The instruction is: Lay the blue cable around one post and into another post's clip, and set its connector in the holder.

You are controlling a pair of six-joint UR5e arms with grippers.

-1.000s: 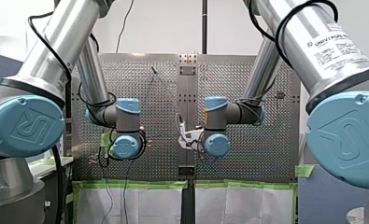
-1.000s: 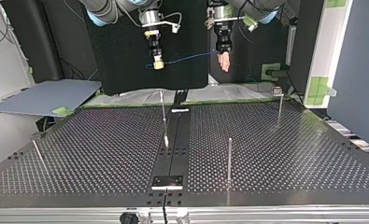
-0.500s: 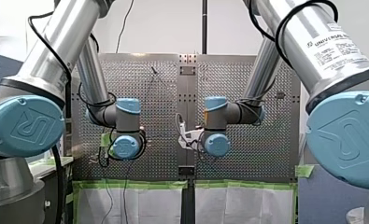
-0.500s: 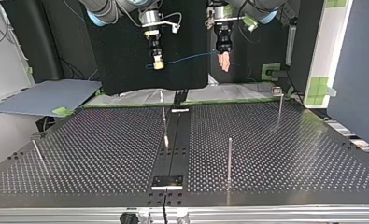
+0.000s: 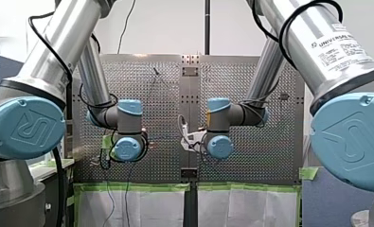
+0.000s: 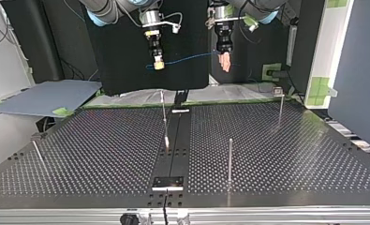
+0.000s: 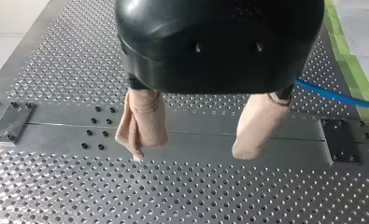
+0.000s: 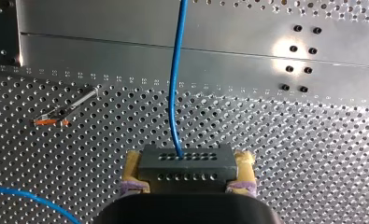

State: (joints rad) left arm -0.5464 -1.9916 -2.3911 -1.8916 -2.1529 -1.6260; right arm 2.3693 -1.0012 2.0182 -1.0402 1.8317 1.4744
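Note:
In the top view both grippers hang high above the table's far edge. My right gripper (image 6: 159, 64), with yellow pads, is shut on the dark connector (image 8: 187, 157). The blue cable (image 8: 175, 84) leaves the connector and runs ahead over the plate. In the top view the cable (image 6: 187, 58) spans across to my left gripper (image 6: 225, 62). My left gripper (image 7: 191, 151) stands open, and nothing lies between its beige pads (image 7: 142, 119). The cable (image 7: 331, 93) passes beside and behind one of them. Whether it touches that pad is hidden.
Thin posts rise from the perforated table (image 6: 103, 154): one near the middle (image 6: 163, 110), one nearer the camera (image 6: 230, 159), one at the top view's right with a clip (image 6: 278, 92), one at its left (image 6: 37, 151). A dark plate (image 6: 168, 182) sits on the centre rail.

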